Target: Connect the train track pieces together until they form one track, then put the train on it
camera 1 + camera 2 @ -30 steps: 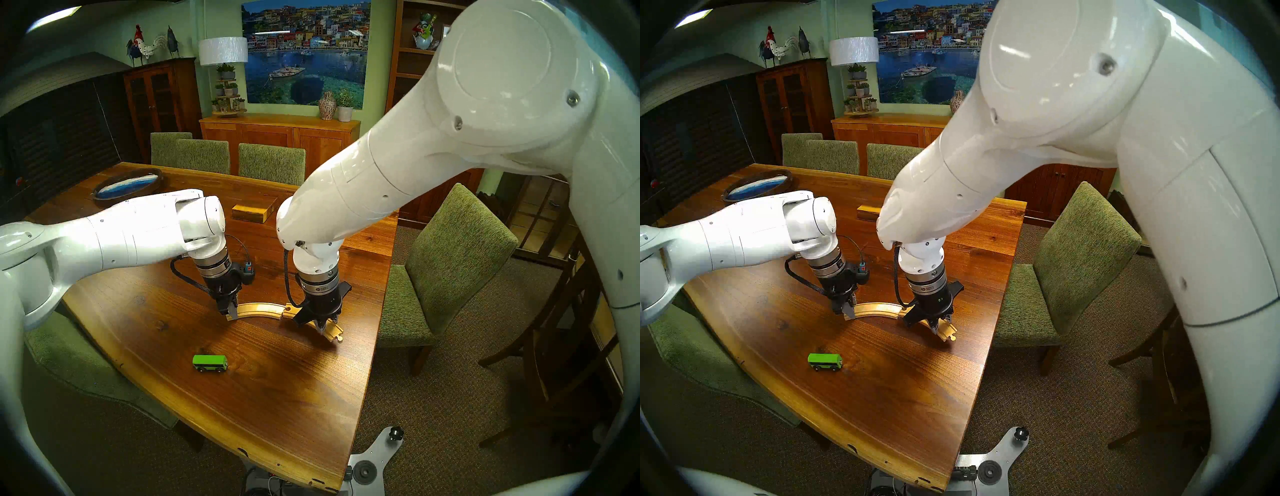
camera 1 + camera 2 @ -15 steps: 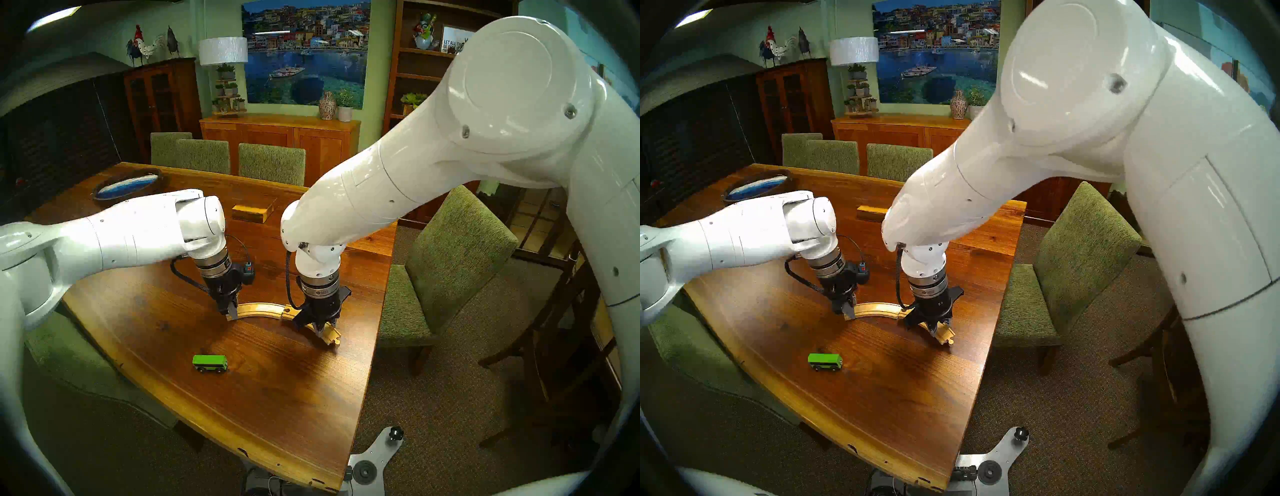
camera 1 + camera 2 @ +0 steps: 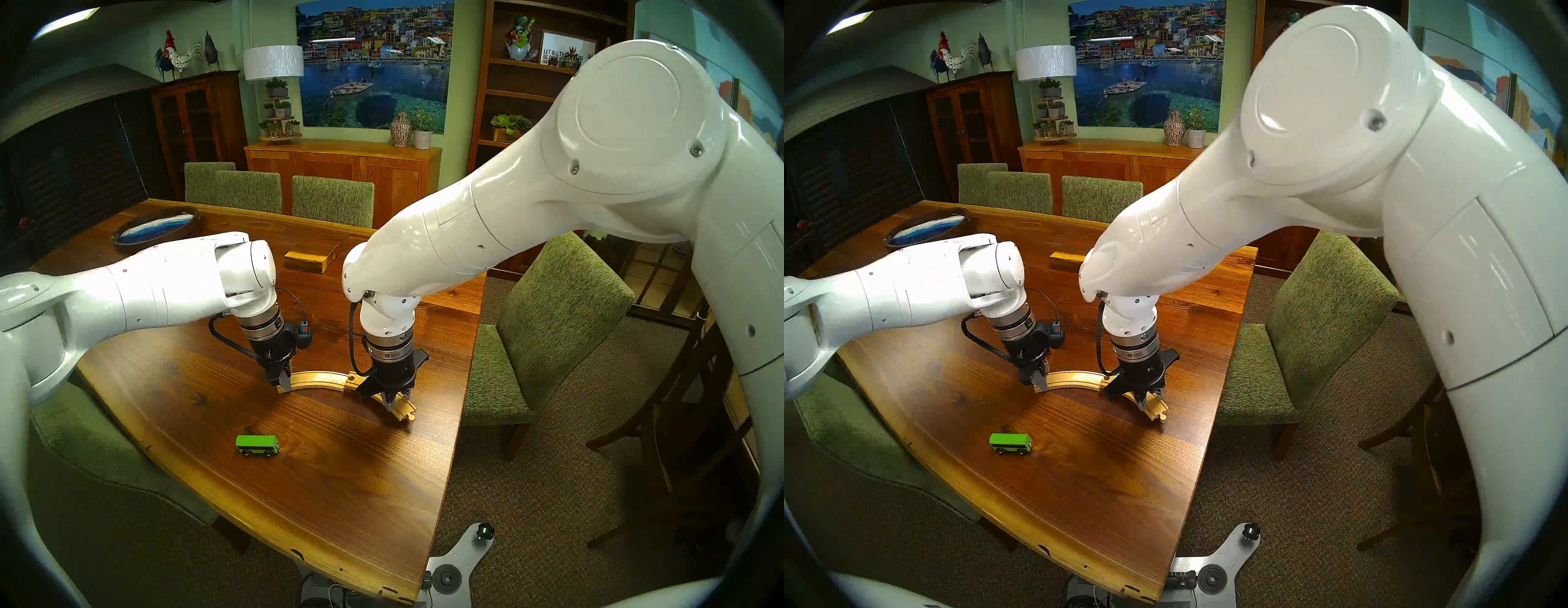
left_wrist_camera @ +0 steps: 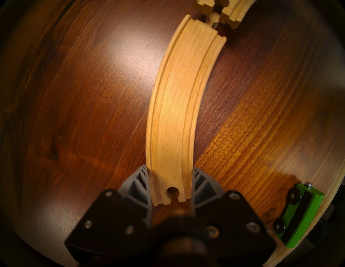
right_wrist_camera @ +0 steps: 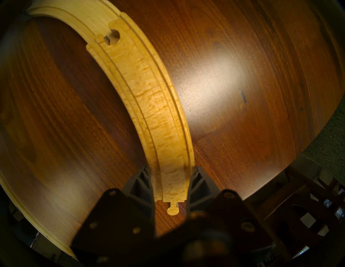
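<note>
Two curved pale-wood track pieces lie on the brown table. My left gripper (image 3: pixel 284 384) is shut on the socket end of the left piece (image 3: pixel 318 379), its fingers (image 4: pixel 138 186) pressed against both edges. My right gripper (image 3: pixel 394 401) is shut on the peg end of the right piece (image 3: pixel 405 411). Where the pieces meet, the left piece's peg (image 4: pixel 212 19) sits at the right piece's socket (image 5: pixel 112 36); the two ends stand at a slight angle with a small gap. The green train (image 3: pixel 257 445) rests on its wheels nearer the table's front, apart from both grippers.
A rectangular wooden box (image 3: pixel 309 259) and an oval blue dish (image 3: pixel 157 229) stand further back on the table (image 3: pixel 339 509). Green chairs (image 3: pixel 551 322) line the right and far sides. The table's right edge runs close to the right gripper.
The right gripper has turned and shifted its piece slightly left, toward the left piece, while the right elbow swung out to the right. The left arm and the train have not moved.
</note>
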You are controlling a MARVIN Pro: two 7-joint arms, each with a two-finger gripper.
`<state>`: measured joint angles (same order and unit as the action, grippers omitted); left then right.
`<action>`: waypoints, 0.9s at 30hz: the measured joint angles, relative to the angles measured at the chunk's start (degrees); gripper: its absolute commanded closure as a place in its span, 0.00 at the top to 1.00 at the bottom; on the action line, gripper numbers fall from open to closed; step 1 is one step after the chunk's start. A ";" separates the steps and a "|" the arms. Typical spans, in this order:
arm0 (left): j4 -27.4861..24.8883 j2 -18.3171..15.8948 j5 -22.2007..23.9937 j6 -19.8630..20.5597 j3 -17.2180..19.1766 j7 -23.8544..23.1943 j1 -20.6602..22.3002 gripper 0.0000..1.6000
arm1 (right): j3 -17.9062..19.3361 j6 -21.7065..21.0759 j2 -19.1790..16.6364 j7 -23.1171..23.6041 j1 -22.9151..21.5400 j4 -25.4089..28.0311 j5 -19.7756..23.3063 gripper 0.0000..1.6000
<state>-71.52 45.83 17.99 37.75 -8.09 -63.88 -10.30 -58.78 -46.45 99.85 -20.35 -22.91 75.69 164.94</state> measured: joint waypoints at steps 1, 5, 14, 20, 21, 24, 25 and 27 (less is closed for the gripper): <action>0.00 0.00 0.00 0.00 0.00 0.00 0.00 0.00 | 0.23 -0.11 -0.14 -0.28 0.33 -0.19 0.00 0.00; 0.00 0.00 -0.02 0.00 0.02 -0.01 -0.01 0.00 | 1.06 -0.42 -0.61 -1.36 1.49 -0.80 -0.01 0.00; 0.00 0.00 -0.06 0.01 0.05 -0.03 -0.03 0.00 | 2.88 -0.71 -1.66 -3.83 3.69 -1.94 -0.02 0.00; 0.00 0.00 -0.08 0.01 0.08 -0.04 -0.05 0.00 | 4.50 -1.35 -2.49 -5.95 4.95 -2.72 -0.02 0.00; 0.00 0.00 -0.08 0.01 0.08 -0.04 -0.05 0.00 | 4.75 -1.47 -2.61 -6.29 5.09 -2.83 -0.02 0.00; 0.00 0.00 -0.09 0.01 0.09 -0.04 -0.06 0.00 | 5.28 -1.74 -2.86 -6.99 5.36 -3.03 -0.02 0.00; 0.00 0.00 -0.09 0.01 0.10 -0.05 -0.06 0.00 | 5.63 -1.93 -3.03 -7.43 5.53 -3.16 -0.02 0.00; 0.00 0.00 -0.10 0.01 0.10 -0.05 -0.06 0.00 | 6.03 -2.13 -3.24 -7.94 5.74 -3.32 -0.02 0.00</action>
<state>-71.52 45.82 17.89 37.76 -7.99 -63.93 -10.36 -52.75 -48.57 96.61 -28.29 -17.18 72.38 164.91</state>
